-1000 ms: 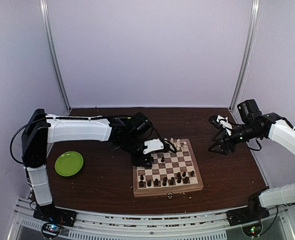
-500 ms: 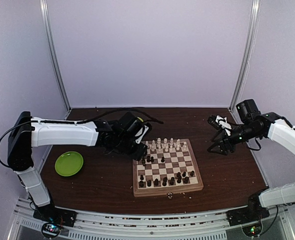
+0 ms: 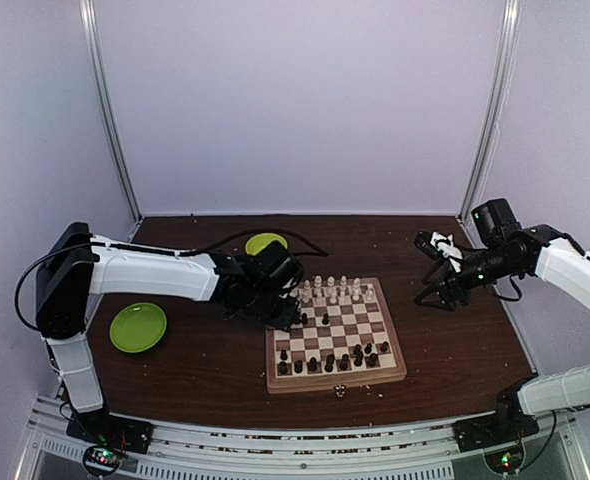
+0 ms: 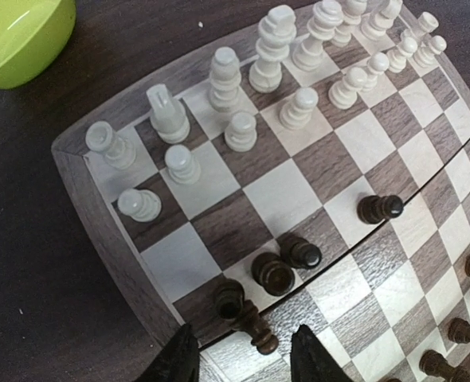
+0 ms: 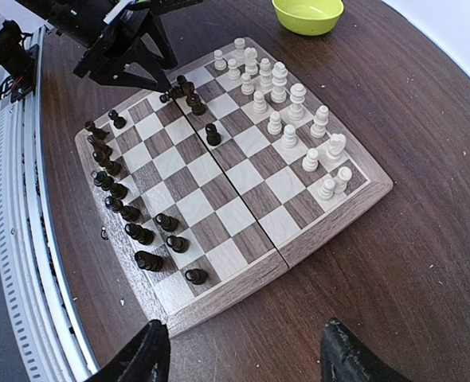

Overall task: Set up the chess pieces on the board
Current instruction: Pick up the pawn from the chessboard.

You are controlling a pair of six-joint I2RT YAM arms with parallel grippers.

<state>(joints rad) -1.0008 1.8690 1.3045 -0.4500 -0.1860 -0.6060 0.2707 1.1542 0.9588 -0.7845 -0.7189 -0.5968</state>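
Observation:
The board [image 3: 337, 383] lies mid-table. Cream chess pieces [image 3: 331, 291] stand in two rows on its far side, dark ones [image 3: 333, 361] along the near side. My left gripper [image 3: 287, 318] is open and low over the board's left edge. In the left wrist view [image 4: 239, 354] its jaws stand apart, with a tipped dark piece [image 4: 260, 331] lying just ahead between them. Three dark pieces [image 4: 272, 273] stand beside it and another [image 4: 378, 208] farther right. My right gripper [image 3: 425, 268] is open and empty, right of the board and above the table [image 5: 243, 342].
A lime-green bowl [image 3: 265, 243] sits behind the board's far left corner and also shows in the left wrist view [image 4: 20, 32]. A lime-green plate [image 3: 138, 327] lies at the left. Pale crumbs dot the brown table. Bare table shows below my right gripper.
My left gripper pulled back from over the board's far left squares to the board's left edge and sank lower. The green bowl came into view. The right arm has not moved.

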